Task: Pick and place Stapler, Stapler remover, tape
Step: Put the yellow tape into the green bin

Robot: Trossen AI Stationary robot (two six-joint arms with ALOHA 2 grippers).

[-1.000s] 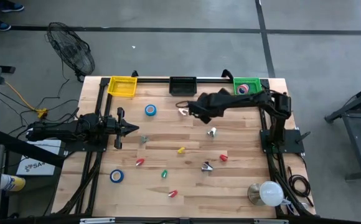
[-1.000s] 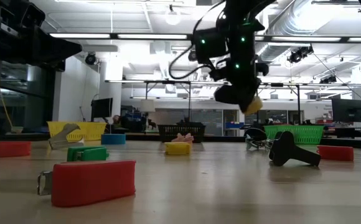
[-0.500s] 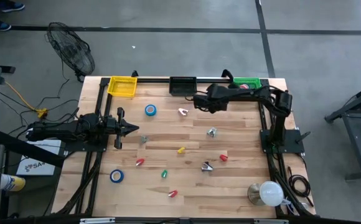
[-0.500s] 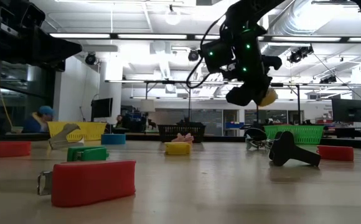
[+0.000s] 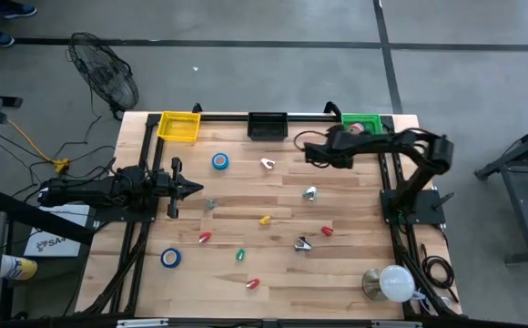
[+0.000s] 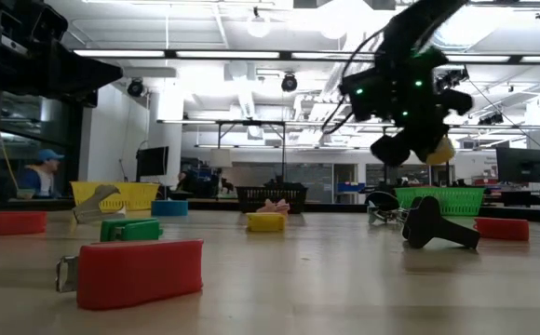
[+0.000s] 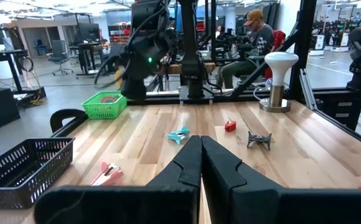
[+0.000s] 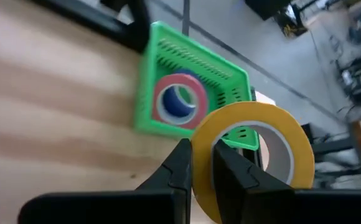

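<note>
My right gripper (image 8: 202, 155) is shut on a yellow tape roll (image 8: 261, 124) and hangs over the table's far right part (image 5: 317, 151), just short of the green basket (image 8: 193, 93), which holds a pink and a blue roll (image 8: 179, 102). In the low view the yellow roll (image 6: 440, 151) hangs well above the table. Two blue tape rolls (image 5: 220, 161) (image 5: 171, 258) lie flat on the wood. Small staplers in red (image 5: 205, 237), yellow (image 5: 265, 220) and green (image 5: 240, 255), and metal stapler removers (image 5: 309, 193) (image 5: 302, 243), lie scattered. My left gripper (image 7: 200, 155) waits shut at the left side. My right gripper pinches the wall of the yellow tape roll (image 8: 200, 134) with one finger (image 8: 227, 168) inside the ring's open centre and the other (image 8: 179, 163) outside it. The roll is lifted clear of the table, standing out beyond the fingertips.
A yellow basket (image 5: 179, 126) and a black basket (image 5: 267, 125) stand along the far edge, left of the green one. A white-domed stand (image 5: 393, 282) sits at the near right corner. People sit in the room behind the table.
My right gripper has carried the yellow tape roll toward the table's right edge and the green basket, rolling about its own axis and rising a little. The roll has stayed in the hold, clear of the table.
</note>
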